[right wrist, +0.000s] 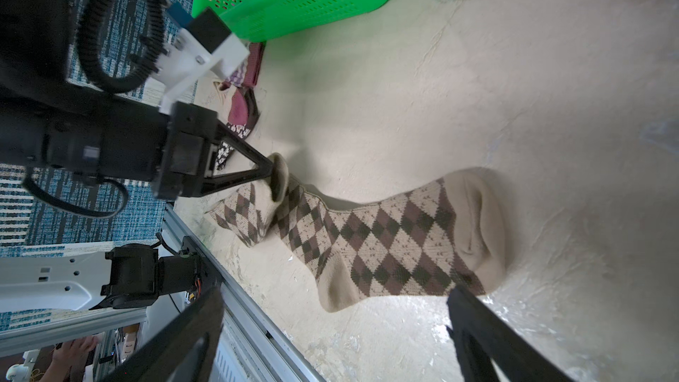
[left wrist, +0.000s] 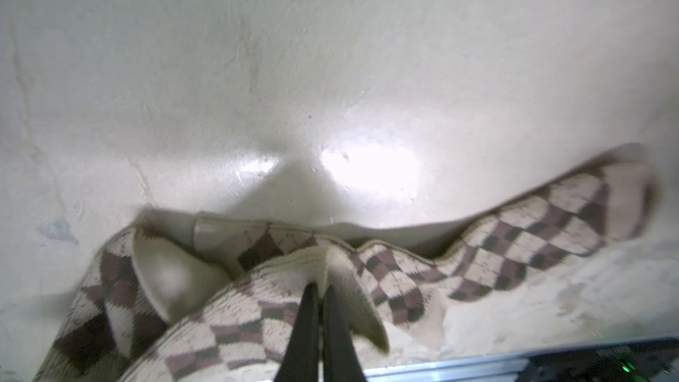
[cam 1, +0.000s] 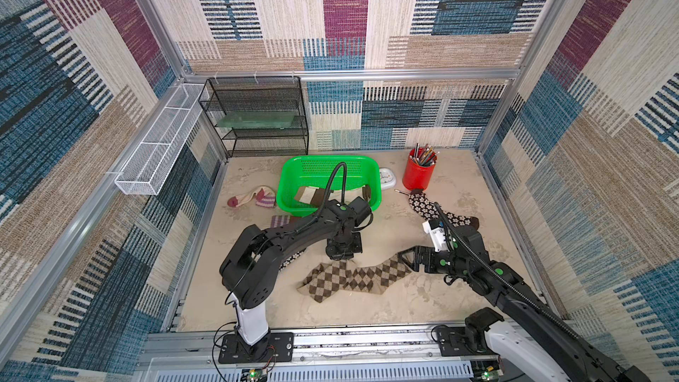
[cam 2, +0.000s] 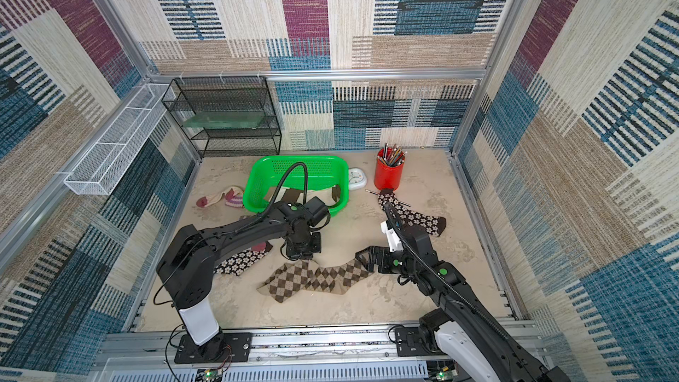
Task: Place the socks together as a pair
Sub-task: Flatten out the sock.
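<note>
Right wrist view.
- Table: two argyle socks are being supported, overlapped, near its front edge.
- Green basket: banded socks are being contained.
- Right gripper: fingers are being held wide apart just beside the argyle socks' nearer end, with nothing gripped.
- Left gripper: fingers are being pressed together on a thin fold of one argyle sock's cream edge.
- Risk: the knit is probably being caught shallowly. On lifting, it could be pulled free, or the overlapping mate dragged askew.
</note>
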You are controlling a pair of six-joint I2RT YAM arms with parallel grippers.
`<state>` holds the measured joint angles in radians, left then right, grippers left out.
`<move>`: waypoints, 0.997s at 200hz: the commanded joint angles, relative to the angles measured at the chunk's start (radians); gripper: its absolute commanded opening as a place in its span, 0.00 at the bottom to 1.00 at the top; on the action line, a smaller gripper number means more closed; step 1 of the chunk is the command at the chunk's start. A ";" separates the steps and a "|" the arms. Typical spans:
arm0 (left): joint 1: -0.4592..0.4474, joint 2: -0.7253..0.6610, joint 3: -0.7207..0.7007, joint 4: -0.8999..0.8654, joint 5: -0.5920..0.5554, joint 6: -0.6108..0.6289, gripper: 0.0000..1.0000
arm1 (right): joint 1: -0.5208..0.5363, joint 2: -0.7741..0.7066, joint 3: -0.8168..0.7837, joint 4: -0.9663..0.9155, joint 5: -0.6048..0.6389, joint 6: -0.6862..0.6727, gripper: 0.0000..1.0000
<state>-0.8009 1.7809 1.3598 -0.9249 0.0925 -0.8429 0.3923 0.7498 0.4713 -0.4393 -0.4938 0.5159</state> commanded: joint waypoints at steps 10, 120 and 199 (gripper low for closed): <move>0.001 -0.091 0.012 -0.034 0.011 -0.001 0.04 | 0.000 0.014 0.012 0.034 0.003 0.005 0.97; -0.114 -0.127 0.470 -0.013 0.092 0.025 0.01 | -0.021 0.074 0.109 -0.002 0.081 0.012 0.98; -0.139 0.008 0.716 -0.006 0.195 0.234 0.02 | -0.182 -0.049 0.170 -0.048 0.135 0.000 0.99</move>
<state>-0.9382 1.7958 2.1155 -0.9424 0.2359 -0.7185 0.2325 0.7273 0.6365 -0.4786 -0.3870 0.5259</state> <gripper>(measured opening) 0.049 0.991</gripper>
